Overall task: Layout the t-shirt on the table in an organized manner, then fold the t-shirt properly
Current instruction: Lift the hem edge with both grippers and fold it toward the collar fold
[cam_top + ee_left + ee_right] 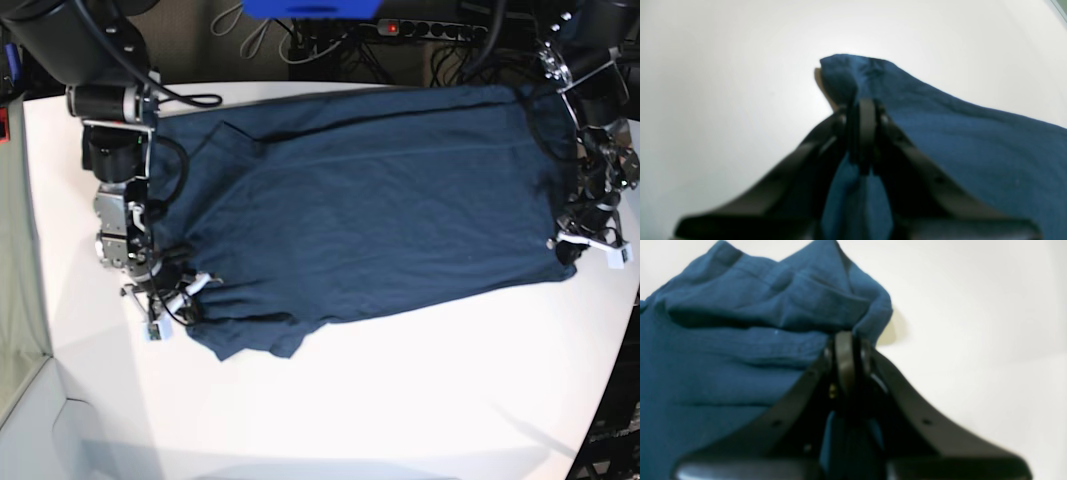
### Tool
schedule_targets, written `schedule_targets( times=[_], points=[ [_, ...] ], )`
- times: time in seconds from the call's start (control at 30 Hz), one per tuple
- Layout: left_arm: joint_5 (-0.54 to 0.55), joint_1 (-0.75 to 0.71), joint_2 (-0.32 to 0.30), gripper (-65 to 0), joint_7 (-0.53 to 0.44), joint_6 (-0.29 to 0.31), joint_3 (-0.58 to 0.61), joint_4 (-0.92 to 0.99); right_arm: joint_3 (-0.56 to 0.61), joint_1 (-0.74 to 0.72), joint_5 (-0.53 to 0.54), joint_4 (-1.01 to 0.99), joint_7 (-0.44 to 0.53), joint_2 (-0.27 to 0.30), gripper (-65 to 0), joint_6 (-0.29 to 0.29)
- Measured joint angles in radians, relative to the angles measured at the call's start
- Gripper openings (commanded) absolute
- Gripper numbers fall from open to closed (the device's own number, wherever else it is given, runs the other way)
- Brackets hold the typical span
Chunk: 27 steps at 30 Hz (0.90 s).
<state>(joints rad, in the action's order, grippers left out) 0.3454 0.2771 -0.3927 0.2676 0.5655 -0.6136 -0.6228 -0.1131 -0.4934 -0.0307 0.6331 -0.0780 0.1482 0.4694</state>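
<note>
T-shirt (370,220) | likely pinched in both end effectors | spread between them

One t-shirt (370,215), one table (400,410), two tools: left (580,243), right (178,292); wrist views blurry.

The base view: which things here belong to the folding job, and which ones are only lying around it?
Belongs to the job:
t-shirt
table
left gripper, shut on the t-shirt
right gripper, shut on the t-shirt

Just lying about:
power strip
cables
grey-green panel
</note>
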Motion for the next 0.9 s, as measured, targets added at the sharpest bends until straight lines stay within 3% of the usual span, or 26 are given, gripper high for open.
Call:
schedule_targets(
  times=[0.17,0.27,0.4,0.53,0.8,0.9],
  points=[
    [-0.028,-0.021,0.027,-60.5,0.077,-0.013,-0.001,-0.120,-0.015,0.043,-0.018,0.118,-0.045,-0.005,-65.0,0.000],
    [-0.035,-0.023,0.050,-60.5,0.161,-0.012,0.000,-0.193,-0.096,0.074,-0.021,0.203,-0.058,-0.014,-65.0,0.002],
    [-0.029,-0.017,0.052,-60.5,0.193,-0.009,0.000,-0.285,-0.164,0.081,-0.024,0.262,-0.056,-0.020,-65.0,0.001],
    [-0.034,-0.016,0.093,-60.5,0.232,-0.012,-0.001,-0.353,-0.253,0.116,-0.021,0.327,-0.061,-0.035,-65.0,0.003],
    [-0.035,0.002,0.146,-60.5,0.226,-0.008,0.002,-0.458,-0.307,0.173,-0.019,0.375,-0.055,-0.032,-65.0,0.004],
    [-0.034,-0.014,0.159,-60.5,0.229,-0.009,0.001,-0.511,-0.336,0.224,0.036,0.431,-0.056,-0.041,-65.0,0.004]
  ],
)
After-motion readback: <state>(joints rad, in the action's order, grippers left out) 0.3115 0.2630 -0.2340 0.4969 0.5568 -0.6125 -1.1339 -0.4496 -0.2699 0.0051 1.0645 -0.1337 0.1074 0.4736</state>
